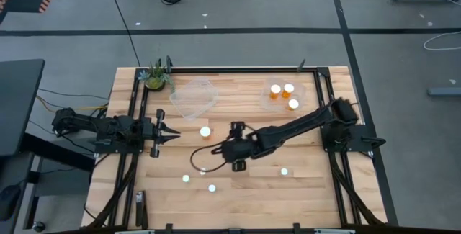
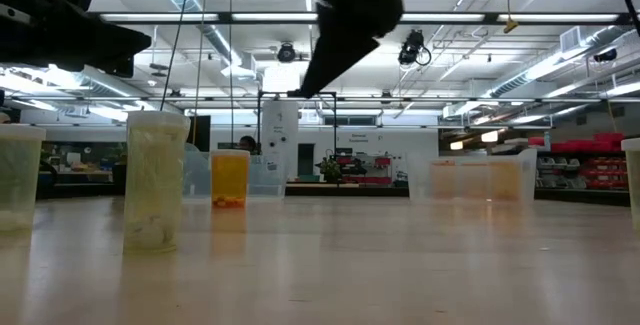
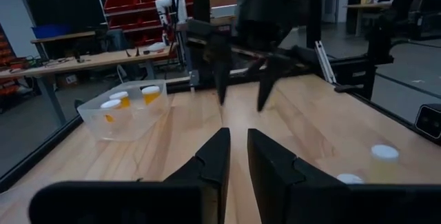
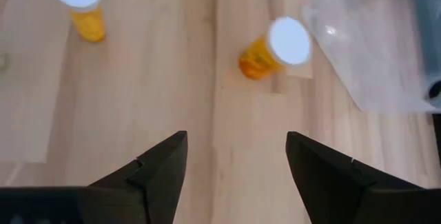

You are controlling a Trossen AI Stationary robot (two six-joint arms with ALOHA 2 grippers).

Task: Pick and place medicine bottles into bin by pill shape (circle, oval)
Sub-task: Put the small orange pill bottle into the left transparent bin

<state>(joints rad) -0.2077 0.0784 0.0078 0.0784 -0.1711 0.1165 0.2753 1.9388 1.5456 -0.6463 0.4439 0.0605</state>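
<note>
My right gripper [image 1: 230,144] hangs open over the table's middle, pointing down and touching nothing; it also shows in its own wrist view [image 4: 238,138]. Ahead of its fingers an amber bottle with a white cap [image 4: 272,48] stands on the wood [image 1: 205,131]. A second bottle [image 4: 83,3] stands farther off. More bottles stand at the near side [image 1: 186,178] [image 1: 212,188] and at the right [image 1: 284,171]. Three bottles [image 1: 285,93] sit in the far right clear bin. My left gripper [image 1: 175,137] waits part open at the table's left edge [image 3: 236,138].
An empty clear bin [image 1: 193,96] lies at the far left, next to a small potted plant [image 1: 155,79]. A black frame [image 1: 324,111] borders the table's sides. In the low view, bottles [image 2: 155,180] [image 2: 230,177] stand close by on the wood.
</note>
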